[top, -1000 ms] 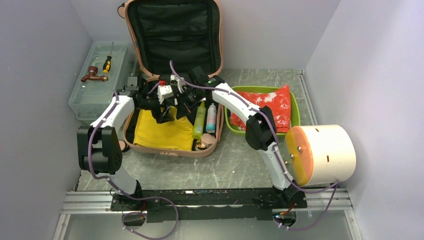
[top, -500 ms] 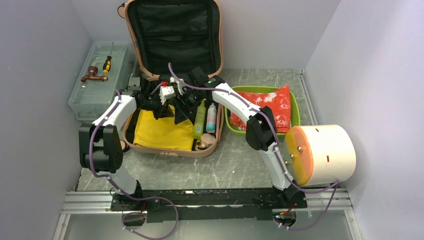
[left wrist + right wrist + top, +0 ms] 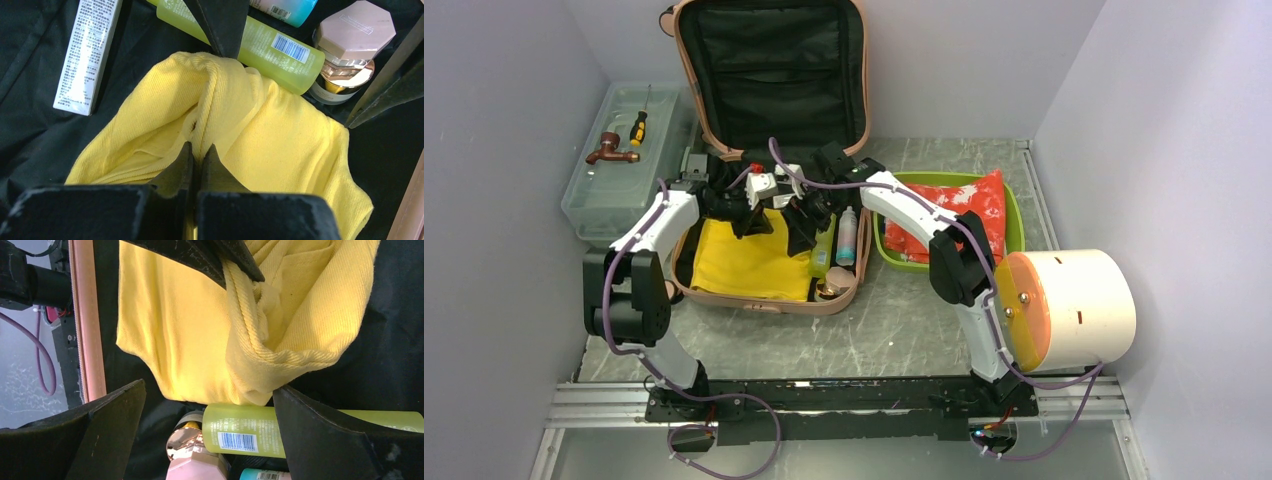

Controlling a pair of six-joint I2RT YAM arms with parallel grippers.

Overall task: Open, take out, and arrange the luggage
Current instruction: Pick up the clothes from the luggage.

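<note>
The luggage, a salmon-pink suitcase, lies open with its black-lined lid upright against the back wall. Inside are a yellow cloth, a green bottle and a smaller bottle. My left gripper is shut on a raised fold of the yellow cloth, over the case's left half. My right gripper stands open just beside that fold, with nothing between its fingers. Below it lie the green bottle and a pink-capped perfume bottle. A white box rests on the lining.
A translucent toolbox at the left carries a screwdriver and a brown fitting. A lime green tray with a red cloth sits right of the case. A white drum with an orange face stands at the right.
My left gripper has shut on the yellow cloth's fold. My right gripper has let go of the cloth, opened wide and drawn a little to the right.
</note>
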